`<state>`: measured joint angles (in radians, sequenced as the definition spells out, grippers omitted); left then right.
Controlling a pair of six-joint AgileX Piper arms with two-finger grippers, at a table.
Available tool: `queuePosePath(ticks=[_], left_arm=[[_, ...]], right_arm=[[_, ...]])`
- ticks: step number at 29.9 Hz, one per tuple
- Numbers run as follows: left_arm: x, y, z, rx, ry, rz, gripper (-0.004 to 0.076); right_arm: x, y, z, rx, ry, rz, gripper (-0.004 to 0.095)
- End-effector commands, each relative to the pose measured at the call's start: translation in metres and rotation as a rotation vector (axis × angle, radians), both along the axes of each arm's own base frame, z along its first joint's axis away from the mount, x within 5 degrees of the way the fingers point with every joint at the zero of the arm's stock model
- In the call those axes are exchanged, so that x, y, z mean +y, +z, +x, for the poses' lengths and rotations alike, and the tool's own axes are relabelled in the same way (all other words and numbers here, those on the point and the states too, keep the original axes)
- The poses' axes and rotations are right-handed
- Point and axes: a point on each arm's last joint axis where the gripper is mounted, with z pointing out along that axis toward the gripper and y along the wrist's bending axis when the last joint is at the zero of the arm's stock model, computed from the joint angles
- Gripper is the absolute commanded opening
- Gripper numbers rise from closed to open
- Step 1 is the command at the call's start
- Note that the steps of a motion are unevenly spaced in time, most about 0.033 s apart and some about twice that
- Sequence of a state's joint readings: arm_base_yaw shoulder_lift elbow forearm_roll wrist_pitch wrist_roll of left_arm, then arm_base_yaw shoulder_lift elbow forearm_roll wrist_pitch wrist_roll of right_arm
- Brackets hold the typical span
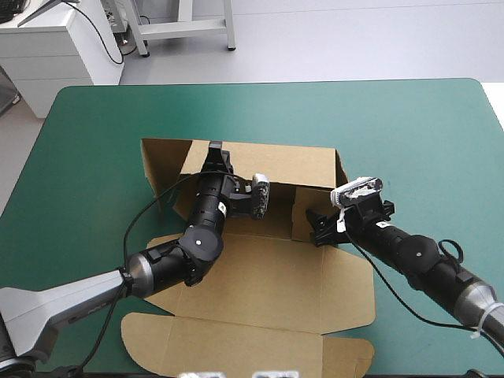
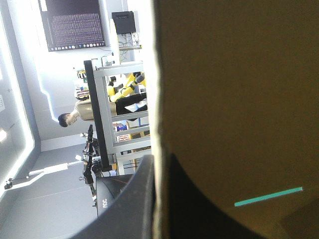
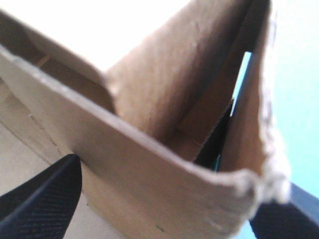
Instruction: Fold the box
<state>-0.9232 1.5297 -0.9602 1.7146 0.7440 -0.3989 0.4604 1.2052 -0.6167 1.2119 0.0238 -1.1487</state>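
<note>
The box [image 1: 268, 291] sits mid-frame, back wall [image 1: 276, 161] up, left gripper [image 1: 214, 150] clamped on that wall, right gripper [image 1: 318, 227] gaping around the side flap [image 1: 303, 211] (I'd pinch it firmly before tucking inward).

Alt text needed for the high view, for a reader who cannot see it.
A brown box lies half-formed on the teal-green table, its far wall raised and its lid flat toward the near edge. The left gripper reaches to the far wall's top edge; the right gripper is at the raised flap on the box's right side.
</note>
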Motion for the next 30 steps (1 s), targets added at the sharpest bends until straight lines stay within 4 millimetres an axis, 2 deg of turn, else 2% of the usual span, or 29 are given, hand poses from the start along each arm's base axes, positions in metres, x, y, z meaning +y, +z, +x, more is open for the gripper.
queuePosePath(ticks=[1, 5, 8, 10, 16, 24, 30], left_arm=[[0.002, 0.022, -0.001, -0.098, -0.007, -0.007, -0.0008], [0.002, 0.022, -0.001, -0.098, -0.007, -0.007, -0.0008], [0.002, 0.022, -0.001, -0.098, -0.007, -0.007, -0.0008], [0.002, 0.022, -0.001, -0.098, -0.007, -0.007, -0.0008], [0.002, 0.022, -0.001, -0.098, -0.007, -0.007, -0.0008], [0.002, 0.022, -0.001, -0.097, -0.006, -0.008, -0.0008], [0.002, 0.022, -0.001, -0.097, -0.006, -0.008, -0.0008]], right_arm=[[-0.002, 0.016, 0.004, -0.093, -0.103, 0.017, 0.0790], [-0.002, 0.017, 0.004, -0.102, -0.110, 0.012, 0.0756], [-0.004, 0.018, 0.006, -0.123, -0.127, -0.006, 0.0652], [-0.003, 0.019, 0.006, -0.135, -0.110, -0.023, 0.0531], [0.007, 0.019, 0.013, -0.146, -0.015, -0.086, -0.0004], [0.024, 0.016, 0.036, -0.098, 0.001, -0.066, -0.0021], [0.025, 0.016, 0.037, -0.094, -0.005, -0.059, -0.0021]])
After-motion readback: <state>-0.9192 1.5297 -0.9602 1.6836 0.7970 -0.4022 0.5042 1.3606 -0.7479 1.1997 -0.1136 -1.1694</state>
